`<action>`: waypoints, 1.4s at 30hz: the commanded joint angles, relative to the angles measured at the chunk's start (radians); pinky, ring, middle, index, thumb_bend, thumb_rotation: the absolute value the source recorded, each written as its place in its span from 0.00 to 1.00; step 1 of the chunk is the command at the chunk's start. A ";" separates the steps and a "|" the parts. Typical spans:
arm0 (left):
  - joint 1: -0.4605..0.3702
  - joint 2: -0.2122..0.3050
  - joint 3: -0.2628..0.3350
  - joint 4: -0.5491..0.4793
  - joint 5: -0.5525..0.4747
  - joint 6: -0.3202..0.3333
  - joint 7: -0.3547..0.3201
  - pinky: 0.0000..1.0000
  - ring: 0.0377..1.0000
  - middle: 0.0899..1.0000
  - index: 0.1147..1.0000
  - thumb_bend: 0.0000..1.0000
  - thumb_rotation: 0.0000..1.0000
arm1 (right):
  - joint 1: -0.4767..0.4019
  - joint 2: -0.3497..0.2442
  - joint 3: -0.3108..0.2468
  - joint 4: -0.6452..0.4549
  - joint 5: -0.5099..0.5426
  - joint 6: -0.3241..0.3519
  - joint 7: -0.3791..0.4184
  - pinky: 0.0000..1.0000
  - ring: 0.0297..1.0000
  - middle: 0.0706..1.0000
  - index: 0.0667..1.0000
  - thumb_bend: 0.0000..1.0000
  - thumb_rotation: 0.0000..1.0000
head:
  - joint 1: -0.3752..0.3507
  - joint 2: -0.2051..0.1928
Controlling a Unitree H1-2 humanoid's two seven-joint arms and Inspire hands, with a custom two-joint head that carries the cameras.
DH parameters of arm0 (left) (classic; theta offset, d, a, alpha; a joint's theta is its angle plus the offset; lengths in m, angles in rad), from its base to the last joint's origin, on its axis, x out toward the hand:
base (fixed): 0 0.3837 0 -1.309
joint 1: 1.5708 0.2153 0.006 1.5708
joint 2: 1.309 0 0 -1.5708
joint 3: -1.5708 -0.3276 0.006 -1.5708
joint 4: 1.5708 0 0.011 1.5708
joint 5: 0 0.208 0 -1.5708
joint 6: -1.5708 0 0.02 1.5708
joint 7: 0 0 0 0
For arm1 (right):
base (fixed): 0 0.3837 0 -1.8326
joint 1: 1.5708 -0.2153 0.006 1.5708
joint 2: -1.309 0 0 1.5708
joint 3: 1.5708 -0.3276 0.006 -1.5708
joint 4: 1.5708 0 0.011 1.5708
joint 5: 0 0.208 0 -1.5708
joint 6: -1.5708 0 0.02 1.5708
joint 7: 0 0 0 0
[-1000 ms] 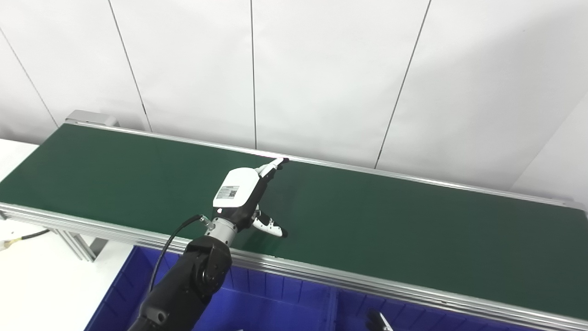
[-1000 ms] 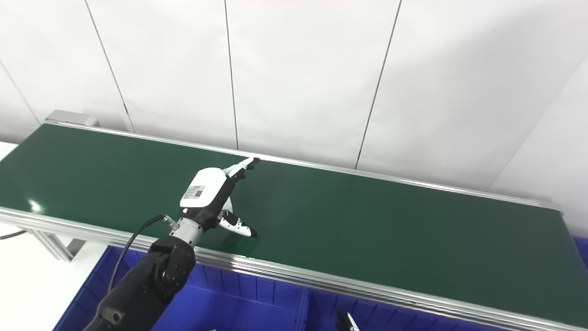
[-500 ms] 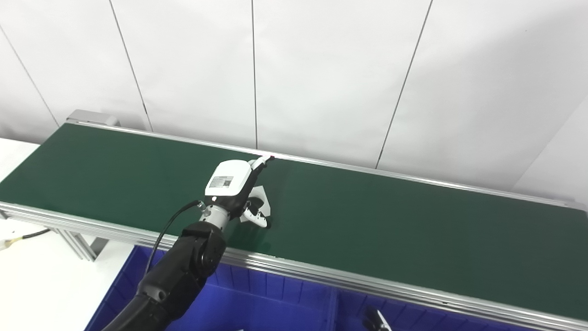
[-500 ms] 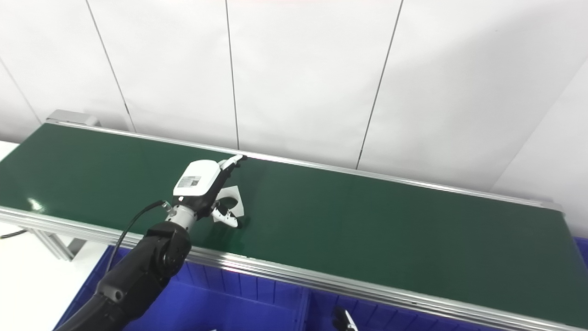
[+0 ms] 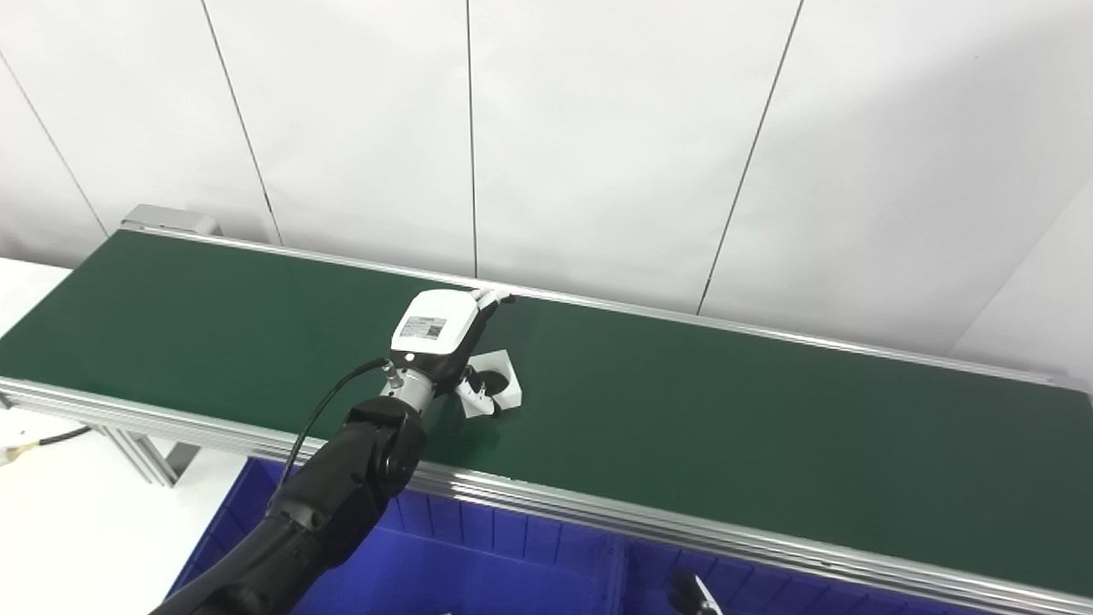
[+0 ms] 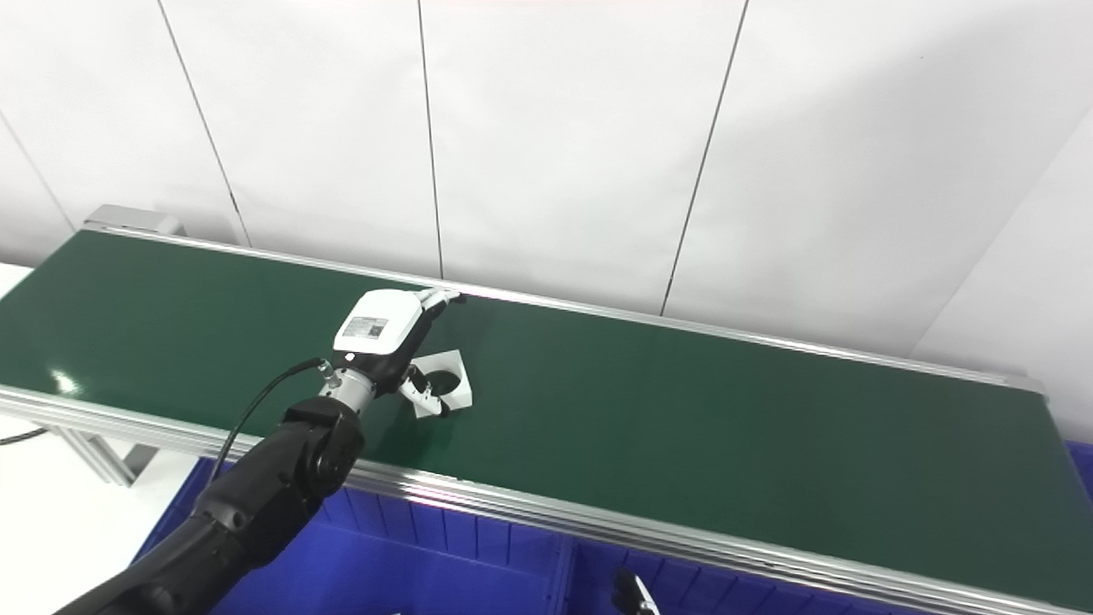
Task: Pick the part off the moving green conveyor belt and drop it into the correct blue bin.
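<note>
The green conveyor belt point(image 5: 683, 410) runs across the rm from upper left to lower right, w/ silver rails on both long edges and a white panelled wall point(image 5: 598, 128) right behind its far rail. On the belt, a bit left of its middle and closer to the near rail than the far one, sits the part point(image 5: 498, 386): small, white, squarish w/ a dark round hole in it, lying flat on the green. The left hand point(image 5: 444, 342) is over the belt right at the part, its white back facing up; the thumb point(image 5: 475, 396) curls down onto the part's near-left corner while the fingers point(image 5: 493, 297) reach out past it toward the far rail. It's opening a little at the part but I can't tell if it actually has a grip yet; the part looks to be resting on the belt. The black forearm crosses the near rail, w/ a black cable point(image 5: 329, 406) looping off the wrist. Below the near rail, on my side of the belt, is the blue bin point(image 5: 512, 547), w/ ribbed walls and a divider. The right hand point(image 6: 630, 594) barely pokes up at the frame's bottom edge, below the belt over the bin; too little shows to tell its state.
</note>
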State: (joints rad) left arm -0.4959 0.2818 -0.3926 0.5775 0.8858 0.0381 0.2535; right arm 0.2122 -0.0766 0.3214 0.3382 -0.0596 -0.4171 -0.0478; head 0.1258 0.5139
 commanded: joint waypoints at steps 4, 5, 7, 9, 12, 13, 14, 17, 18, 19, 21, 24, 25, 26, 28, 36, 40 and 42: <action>-0.074 0.005 -0.023 0.006 0.006 0.005 -0.010 0.80 0.84 0.88 0.83 1.00 0.12 | -0.002 0.014 0.001 -0.037 0.013 -0.053 0.002 0.96 0.93 0.93 0.93 0.94 0.93 | -0.004 0.006; -0.074 0.001 -0.030 0.009 0.007 0.011 -0.022 0.80 0.84 0.88 0.83 1.00 0.13 | -0.002 0.015 0.002 -0.038 0.013 -0.053 0.002 0.97 0.93 0.93 0.93 0.94 0.93 | -0.007 0.006; -0.072 -0.004 -0.043 0.014 0.011 0.022 -0.038 0.80 0.83 0.88 0.83 1.00 0.14 | -0.001 0.017 0.004 -0.040 0.011 -0.053 0.000 0.97 0.93 0.94 0.94 0.94 0.92 | -0.011 0.008; -0.068 -0.009 -0.059 0.019 0.019 0.036 -0.052 0.80 0.82 0.87 0.82 1.00 0.15 | 0.001 0.018 0.005 -0.045 0.010 -0.053 0.001 0.97 0.93 0.94 0.94 0.93 0.93 | -0.013 0.010; -0.063 -0.018 -0.080 0.037 0.022 0.051 -0.065 0.79 0.82 0.87 0.82 1.00 0.14 | 0.003 0.020 0.007 -0.050 0.010 -0.053 0.004 0.97 0.94 0.94 0.94 0.93 0.93 | -0.017 0.014; -0.062 -0.023 -0.087 0.051 0.023 0.056 -0.061 0.79 0.82 0.87 0.82 1.00 0.14 | 0.002 0.020 0.008 -0.050 0.008 -0.053 0.002 0.96 0.94 0.94 0.94 0.93 0.93 | -0.018 0.014; -0.062 -0.028 -0.092 0.066 0.023 0.057 -0.051 0.79 0.82 0.87 0.82 1.00 0.14 | 0.002 0.020 0.009 -0.051 0.007 -0.053 0.001 0.96 0.94 0.94 0.94 0.93 0.93 | -0.020 0.014; -0.067 -0.040 -0.104 0.115 0.020 0.059 -0.028 0.79 0.80 0.84 0.80 1.00 0.15 | 0.003 0.022 0.011 -0.053 0.006 -0.053 -0.001 0.95 0.93 0.94 0.94 0.93 0.93 | -0.024 0.016; -0.066 -0.046 -0.106 0.123 0.019 0.064 -0.021 0.78 0.80 0.84 0.80 1.00 0.15 | 0.004 0.023 0.011 -0.055 0.005 -0.053 -0.003 0.95 0.93 0.94 0.94 0.93 0.93 | -0.026 0.018; -0.066 -0.050 -0.108 0.126 0.017 0.068 -0.017 0.70 0.73 0.78 0.76 1.00 0.17 | 0.005 0.023 0.011 -0.056 0.004 -0.053 -0.004 0.95 0.94 0.94 0.94 0.94 0.93 | -0.026 0.018; -0.067 -0.059 -0.110 0.131 0.011 0.079 -0.024 0.57 0.63 0.70 0.70 1.00 0.16 | 0.006 0.024 0.009 -0.058 0.007 -0.053 -0.001 0.96 0.94 0.94 0.94 0.94 0.93 | -0.027 0.020; -0.075 -0.066 -0.118 0.138 -0.002 0.084 -0.056 0.46 0.53 0.61 0.61 1.00 0.11 | 0.002 0.026 0.007 -0.052 0.012 -0.053 0.003 0.96 0.94 0.94 0.95 0.95 0.93 | -0.027 0.020; -0.077 -0.066 -0.121 0.137 -0.006 0.088 -0.068 0.45 0.51 0.59 0.57 0.99 0.07 | 0.001 0.026 0.007 -0.051 0.013 -0.053 0.004 0.95 0.94 0.94 0.94 0.95 0.92 | -0.027 0.020; -0.078 -0.065 -0.123 0.131 -0.010 0.090 -0.078 0.45 0.51 0.59 0.55 0.99 0.06 | 0.002 0.027 0.006 -0.052 0.014 -0.053 0.005 0.95 0.94 0.94 0.94 0.95 0.92 | -0.024 0.022; -0.080 -0.065 -0.124 0.127 -0.013 0.093 -0.087 0.42 0.47 0.51 0.45 0.62 0.05 | 0.002 0.028 0.006 -0.054 0.017 -0.053 0.009 0.95 0.94 0.94 0.94 0.96 0.92 | -0.026 0.023; -0.091 -0.061 -0.132 0.105 -0.021 0.125 -0.123 0.20 0.27 0.35 0.43 0.52 0.00 | 0.010 0.028 0.004 -0.068 0.018 -0.053 0.011 0.96 0.94 0.94 0.94 0.95 0.92 | -0.025 0.030; -0.097 -0.054 -0.138 0.083 -0.018 0.140 -0.146 0.19 0.25 0.36 0.42 0.52 0.00 | 0.011 0.028 0.007 -0.070 0.015 -0.053 0.010 0.96 0.94 0.94 0.95 0.95 0.92 | -0.027 0.031; -0.099 -0.051 -0.138 0.073 -0.021 0.152 -0.167 0.19 0.25 0.37 0.42 0.53 0.00 | 0.011 0.029 0.006 -0.068 0.017 -0.053 0.012 0.96 0.94 0.94 0.95 0.95 0.92 | -0.027 0.030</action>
State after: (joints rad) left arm -0.5891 0.2008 -0.5254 0.6461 0.8510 0.1509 0.1245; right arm 0.2256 -0.0600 0.3260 0.3004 -0.0504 -0.4171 -0.0433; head 0.0982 0.5430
